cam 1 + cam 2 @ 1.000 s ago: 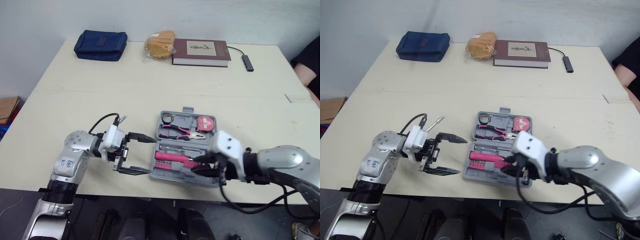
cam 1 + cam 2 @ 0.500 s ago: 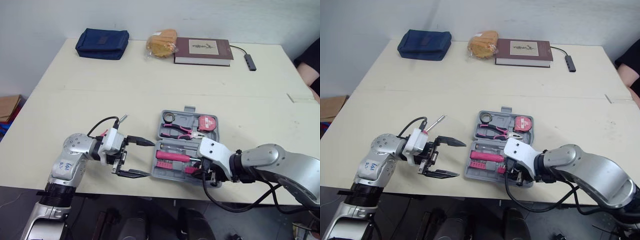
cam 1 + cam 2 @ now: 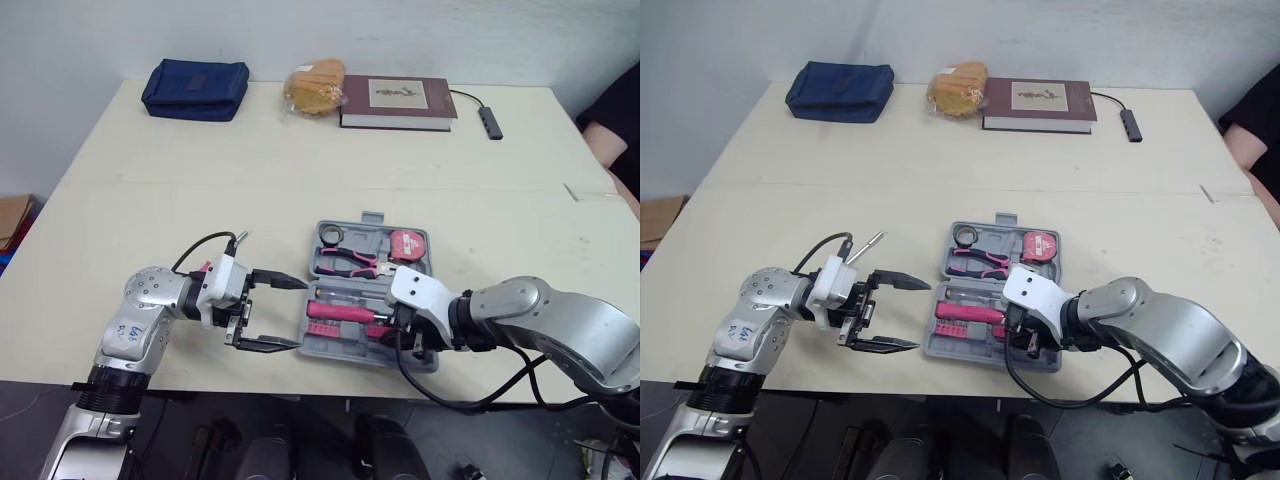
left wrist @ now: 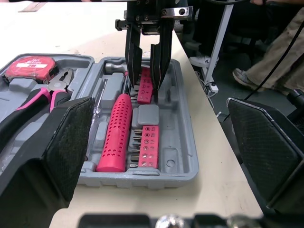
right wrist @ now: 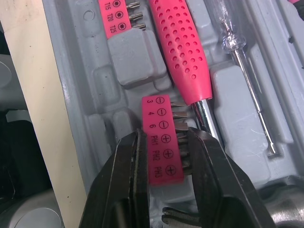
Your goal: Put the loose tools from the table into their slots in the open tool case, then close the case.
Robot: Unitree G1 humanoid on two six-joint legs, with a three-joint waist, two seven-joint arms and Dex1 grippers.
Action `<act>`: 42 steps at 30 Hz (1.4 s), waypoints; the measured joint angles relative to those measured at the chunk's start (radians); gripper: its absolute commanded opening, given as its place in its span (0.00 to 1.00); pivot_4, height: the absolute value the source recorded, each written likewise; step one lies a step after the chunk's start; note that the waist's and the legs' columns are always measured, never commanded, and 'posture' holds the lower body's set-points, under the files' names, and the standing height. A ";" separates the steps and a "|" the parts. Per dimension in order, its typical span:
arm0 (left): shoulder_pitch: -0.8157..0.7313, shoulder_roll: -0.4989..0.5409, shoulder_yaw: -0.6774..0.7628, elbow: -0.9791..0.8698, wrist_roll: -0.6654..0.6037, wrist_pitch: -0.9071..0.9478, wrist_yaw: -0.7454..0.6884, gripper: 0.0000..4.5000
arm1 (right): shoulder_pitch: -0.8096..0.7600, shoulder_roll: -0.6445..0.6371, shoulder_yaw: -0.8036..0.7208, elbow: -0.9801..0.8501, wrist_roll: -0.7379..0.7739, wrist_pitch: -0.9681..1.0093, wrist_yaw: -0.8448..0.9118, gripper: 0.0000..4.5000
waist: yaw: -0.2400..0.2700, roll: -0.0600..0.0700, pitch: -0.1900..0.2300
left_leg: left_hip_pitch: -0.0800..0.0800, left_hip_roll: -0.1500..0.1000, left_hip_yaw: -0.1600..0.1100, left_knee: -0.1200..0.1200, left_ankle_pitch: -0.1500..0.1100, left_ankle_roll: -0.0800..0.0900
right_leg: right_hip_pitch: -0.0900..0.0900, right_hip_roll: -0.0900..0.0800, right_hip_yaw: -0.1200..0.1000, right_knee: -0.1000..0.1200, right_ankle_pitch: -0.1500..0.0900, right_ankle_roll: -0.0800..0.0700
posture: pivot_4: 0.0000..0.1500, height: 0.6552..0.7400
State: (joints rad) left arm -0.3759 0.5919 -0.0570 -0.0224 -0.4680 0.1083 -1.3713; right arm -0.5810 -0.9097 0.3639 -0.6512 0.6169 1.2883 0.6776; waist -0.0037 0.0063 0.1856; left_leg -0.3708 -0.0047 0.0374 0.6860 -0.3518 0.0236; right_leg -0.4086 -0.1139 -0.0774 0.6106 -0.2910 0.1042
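Jaws of right gripper [image 5: 164, 138] pinching pink bit holder [image 5: 160, 121] at its slot in tool case [image 3: 428, 357]; left gripper [image 3: 272, 312] gaping, idle alongside. Next, imo: press flush, let go, stow loose screwdriver, shut case.

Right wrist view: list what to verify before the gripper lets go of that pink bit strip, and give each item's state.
1. Right gripper shut on the pink plastic bit holder: ok.
2. Holder over its recess in the grey plastic tool case: ok.
3. Holder pressed fully down: cannot tell.
4. Pink dimpled-handle hammer lying in its slot, not under the holder: ok.
5. Left gripper open and empty: ok.
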 measured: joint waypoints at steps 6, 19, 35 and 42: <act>0.028 0.003 0.000 0.000 0.001 0.001 0.014 1.00 | -0.011 0.015 0.003 0.008 -0.002 0.003 0.021 0.18 | 0.000 0.000 0.000 | 0.000 0.000 0.000 0.000 0.000 0.000 | 0.000 0.000 0.000 0.000 0.000 0.000 | 1.00 1.00; 0.031 0.010 0.000 0.000 0.001 0.012 0.022 1.00 | -0.031 0.043 0.027 0.006 -0.019 0.010 0.034 0.18 | 0.000 0.000 0.000 | 0.000 0.000 0.000 0.000 0.000 0.000 | -0.001 0.000 0.000 0.000 0.000 0.000 | 1.00 1.00; 0.033 0.005 -0.002 -0.002 0.001 0.019 0.027 1.00 | 0.124 -0.073 -0.155 -0.041 -0.002 -0.246 0.214 0.49 | 0.011 -0.001 0.001 | -0.001 -0.001 0.001 0.000 0.000 0.001 | 0.000 0.001 -0.001 -0.001 0.001 0.001 | 1.00 1.00; 0.033 0.004 -0.003 -0.002 0.000 0.033 0.026 1.00 | 0.325 -0.118 -0.313 -0.022 -0.030 -0.399 0.253 0.49 | 0.018 -0.002 0.001 | 0.000 -0.001 0.002 0.000 0.000 0.001 | 0.000 0.001 -0.001 0.000 0.001 0.001 | 1.00 1.00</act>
State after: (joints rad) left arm -0.3428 0.5960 -0.0595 -0.0241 -0.4681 0.1412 -1.3456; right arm -0.2565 -1.0276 0.0506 -0.6732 0.5874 0.8896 0.9304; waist 0.0147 0.0044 0.1862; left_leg -0.3708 -0.0056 0.0393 0.6859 -0.3515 0.0246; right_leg -0.4085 -0.1128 -0.0780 0.6104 -0.2902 0.1055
